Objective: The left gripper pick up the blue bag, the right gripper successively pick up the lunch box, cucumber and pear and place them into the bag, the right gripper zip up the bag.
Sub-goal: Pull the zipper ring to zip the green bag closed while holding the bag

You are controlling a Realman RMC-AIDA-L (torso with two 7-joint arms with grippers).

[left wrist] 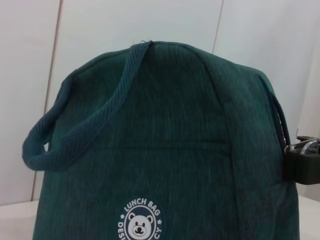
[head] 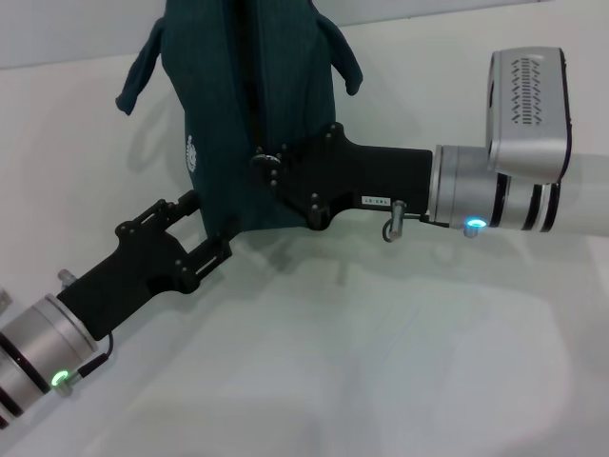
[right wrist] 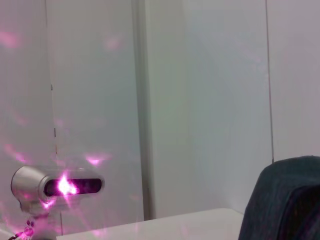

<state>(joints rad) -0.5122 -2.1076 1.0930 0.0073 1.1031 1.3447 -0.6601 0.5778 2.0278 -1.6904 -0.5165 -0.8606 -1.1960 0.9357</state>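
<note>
The blue bag stands upright at the back of the white table, its handles hanging to either side. In the left wrist view the blue bag fills the picture, with its round white bear logo showing. My left gripper comes from the lower left and is open near the bag's lower corner. Reaching in from the right, my right gripper is shut at the zipper line on the bag's side; a metal ring shows at its fingertip. The lunch box, cucumber and pear are out of view.
The white table spreads in front of the bag. In the right wrist view a corner of the bag shows, and a silver camera with a pink light stands by a white wall.
</note>
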